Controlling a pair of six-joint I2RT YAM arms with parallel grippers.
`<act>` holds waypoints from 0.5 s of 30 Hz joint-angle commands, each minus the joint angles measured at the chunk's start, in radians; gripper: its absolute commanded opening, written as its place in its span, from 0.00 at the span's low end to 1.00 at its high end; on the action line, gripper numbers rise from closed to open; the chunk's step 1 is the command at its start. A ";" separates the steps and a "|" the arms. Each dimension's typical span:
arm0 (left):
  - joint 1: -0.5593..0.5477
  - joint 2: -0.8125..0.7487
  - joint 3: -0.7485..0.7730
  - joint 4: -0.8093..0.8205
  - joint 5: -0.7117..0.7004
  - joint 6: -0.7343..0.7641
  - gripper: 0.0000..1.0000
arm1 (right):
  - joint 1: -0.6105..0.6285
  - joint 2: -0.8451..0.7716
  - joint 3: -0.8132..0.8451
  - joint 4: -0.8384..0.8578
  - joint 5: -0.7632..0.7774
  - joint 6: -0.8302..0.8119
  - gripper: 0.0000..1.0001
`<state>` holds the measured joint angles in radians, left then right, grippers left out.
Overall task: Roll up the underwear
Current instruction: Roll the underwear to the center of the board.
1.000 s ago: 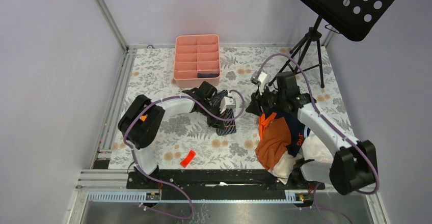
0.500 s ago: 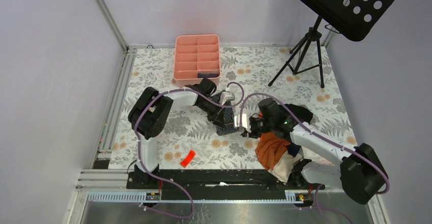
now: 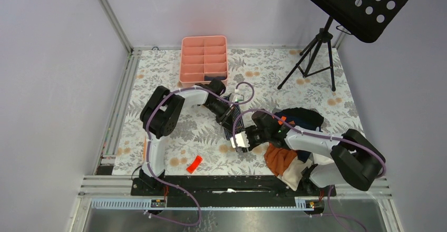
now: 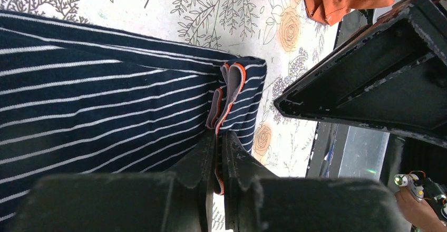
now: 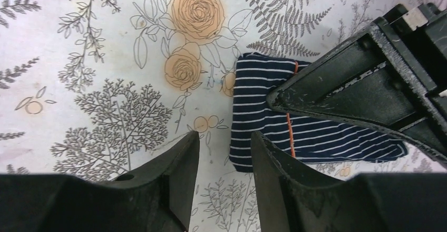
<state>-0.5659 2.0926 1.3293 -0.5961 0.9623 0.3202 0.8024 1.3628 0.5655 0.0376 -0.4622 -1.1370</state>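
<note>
Left jaws pinched the striped underwear (image 4: pixel 105 100) by its orange-trimmed edge; right jaws stood open beside it. That thin hold could slip, undoing the fold.

My left arm (image 3: pixel 182 96) folds up from its base and reaches forward and to the right; the left gripper (image 4: pixel 219 137) has its jaws pinched tight on the edge of the striped underwear (image 4: pixel 105 100); my right arm (image 3: pixel 316 141) stretches low toward the left; the right gripper (image 5: pixel 224 137) hangs near the left one, jaws parted, holding nothing.
</note>
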 commanded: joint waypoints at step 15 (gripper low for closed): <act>0.010 0.060 0.021 -0.020 -0.148 0.051 0.20 | 0.018 0.232 -0.013 0.100 0.153 -0.190 0.35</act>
<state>-0.5575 2.1067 1.3449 -0.6121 0.9565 0.3172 0.8120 1.5127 0.5560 0.2371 -0.3645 -1.2572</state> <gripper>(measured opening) 0.165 0.440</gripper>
